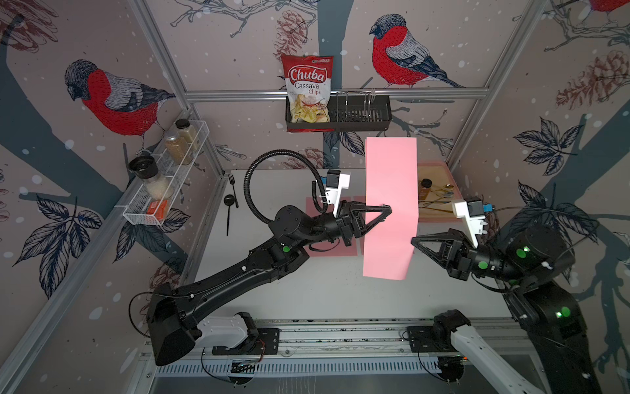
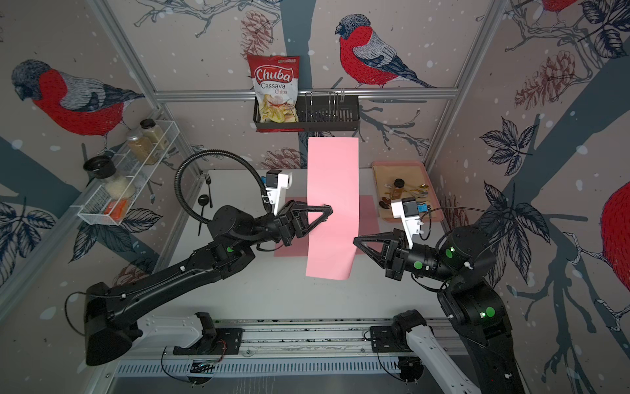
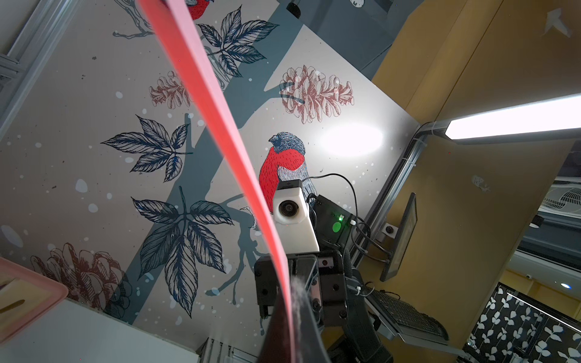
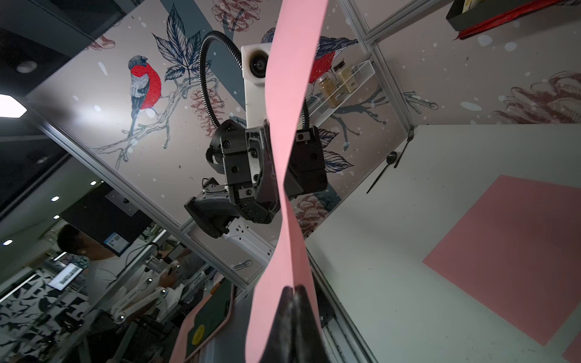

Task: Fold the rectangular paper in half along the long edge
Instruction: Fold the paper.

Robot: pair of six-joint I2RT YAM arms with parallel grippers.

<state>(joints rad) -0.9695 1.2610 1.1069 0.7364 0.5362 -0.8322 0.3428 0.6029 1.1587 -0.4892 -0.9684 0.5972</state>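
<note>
Pink paper (image 1: 392, 170) aloft, left claw (image 1: 389, 210) pinching one long edge, right claw (image 1: 413, 241) pinching the other

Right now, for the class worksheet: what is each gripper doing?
The left gripper is closed on the paper.
The right gripper is closed on the paper too.

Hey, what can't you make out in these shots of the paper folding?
- Flat pink sheets: both top views, mostly covered by the held paper and left arm; count unclear.
- Tray contents: both top views, too small to identify.
- Right tool: right wrist view, blurred near the lens.
</note>
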